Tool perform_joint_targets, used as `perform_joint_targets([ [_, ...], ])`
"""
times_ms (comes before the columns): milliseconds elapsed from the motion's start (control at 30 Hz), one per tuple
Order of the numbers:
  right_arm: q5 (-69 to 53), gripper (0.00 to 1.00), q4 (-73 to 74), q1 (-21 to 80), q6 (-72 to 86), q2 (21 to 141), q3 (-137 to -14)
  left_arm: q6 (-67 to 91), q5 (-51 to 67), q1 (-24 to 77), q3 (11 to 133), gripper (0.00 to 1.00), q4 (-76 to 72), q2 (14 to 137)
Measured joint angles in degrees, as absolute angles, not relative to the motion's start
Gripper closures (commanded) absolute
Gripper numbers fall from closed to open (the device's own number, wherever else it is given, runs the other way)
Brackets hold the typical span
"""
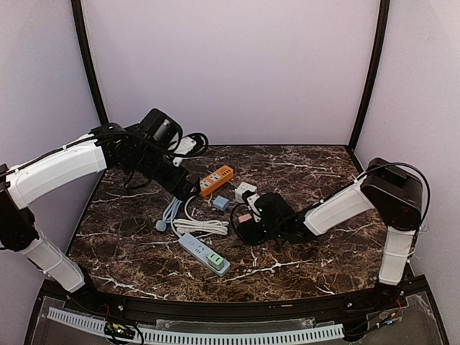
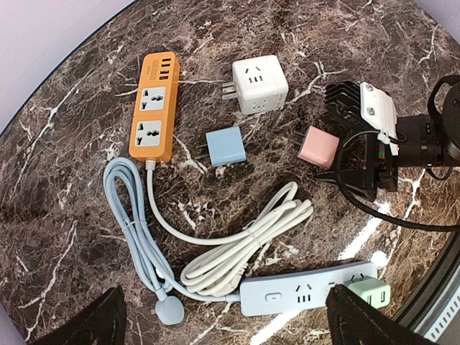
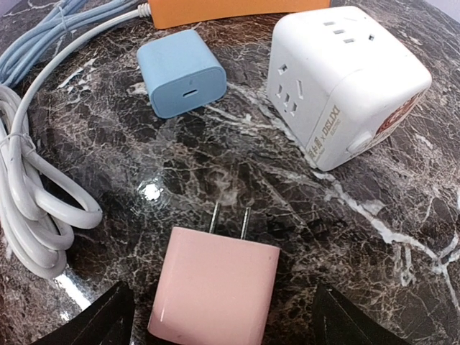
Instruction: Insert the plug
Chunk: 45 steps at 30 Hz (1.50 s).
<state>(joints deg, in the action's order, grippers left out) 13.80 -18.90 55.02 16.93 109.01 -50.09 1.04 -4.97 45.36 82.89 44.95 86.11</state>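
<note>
A pink plug adapter [image 3: 215,287] lies flat on the marble table, its two prongs pointing at the white cube socket [image 3: 345,79]. My right gripper [image 3: 223,320] is open and low, with one finger on each side of the pink adapter and a gap at both sides. In the top view the pink adapter [image 1: 245,217] sits at the right gripper's tips. My left gripper [image 2: 226,323] is open and empty, held high over the light-blue power strip [image 2: 302,291]. That strip has a green plug [image 2: 368,293] in its end socket.
An orange power strip [image 2: 153,108] lies at the back left. A small blue adapter [image 2: 226,146] lies between it and the white cube [image 2: 259,85]. A bundled white cord [image 2: 244,248] and a light-blue cord [image 2: 133,230] lie left of the pink adapter.
</note>
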Motion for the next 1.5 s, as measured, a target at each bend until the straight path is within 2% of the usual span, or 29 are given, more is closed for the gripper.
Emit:
perform_joint_targets([
  [67,14.15,0.2,-19.14,55.16,16.71,109.14,-50.09,1.23,-4.97,45.36,82.43,0.03,44.95,86.0],
  [267,15.31,0.4,-19.99,55.16,16.27,109.71,-50.13,2.24,-4.99,45.36,81.1,0.04,44.95,84.77],
  [767,16.43,0.74,-20.14,55.16,14.37,109.93,-50.13,3.42,-4.89,45.36,80.9,0.04,44.95,83.81],
  [1000,15.94,0.78,-18.37,55.16,12.19,107.57,-50.13,4.27,-3.7,45.36,81.03,0.04,45.17,83.83],
  [1333,14.24,0.81,-14.72,55.16,8.95,97.54,-50.13,9.23,-2.61,45.25,81.01,0.06,45.34,83.79],
  [1500,13.5,0.82,-10.74,55.16,7.84,92.01,-50.28,12.82,-1.32,45.25,77.21,0.07,45.15,81.71],
])
